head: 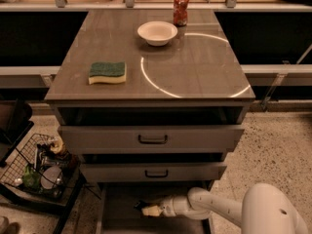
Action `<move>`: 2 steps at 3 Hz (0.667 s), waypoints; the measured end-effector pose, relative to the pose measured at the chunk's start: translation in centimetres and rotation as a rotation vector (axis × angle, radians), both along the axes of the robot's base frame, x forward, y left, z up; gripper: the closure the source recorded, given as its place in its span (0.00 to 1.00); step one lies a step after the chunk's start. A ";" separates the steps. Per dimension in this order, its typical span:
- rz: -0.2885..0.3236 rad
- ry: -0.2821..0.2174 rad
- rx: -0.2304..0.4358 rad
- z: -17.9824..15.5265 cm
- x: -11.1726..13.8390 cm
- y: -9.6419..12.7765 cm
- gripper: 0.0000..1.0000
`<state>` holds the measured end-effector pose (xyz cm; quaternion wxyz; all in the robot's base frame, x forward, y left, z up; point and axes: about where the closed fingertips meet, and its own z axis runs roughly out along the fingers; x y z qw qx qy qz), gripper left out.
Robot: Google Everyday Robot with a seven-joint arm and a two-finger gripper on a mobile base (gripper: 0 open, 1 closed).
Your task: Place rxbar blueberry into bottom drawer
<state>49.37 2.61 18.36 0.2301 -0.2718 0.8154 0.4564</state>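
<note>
You will find no text, brand, number or sign that can be read here: the red can (181,8) at the back of the cabinet (195,77) top carries print, but none of it can be made out as letters. The dark rxbar blueberry (140,205), down at the cabinet's foot, shows no wording you could read either. The gripper (148,210) is beside it, low at the cabinet's front inside the bottom drawer (117,208), and bears no legible marking
</note>
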 end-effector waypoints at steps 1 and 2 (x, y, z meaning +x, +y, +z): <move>0.037 0.019 -0.064 -2.1 -0.4 1.3 1.00; 0.077 0.051 -0.102 -4.2 -0.7 2.9 1.00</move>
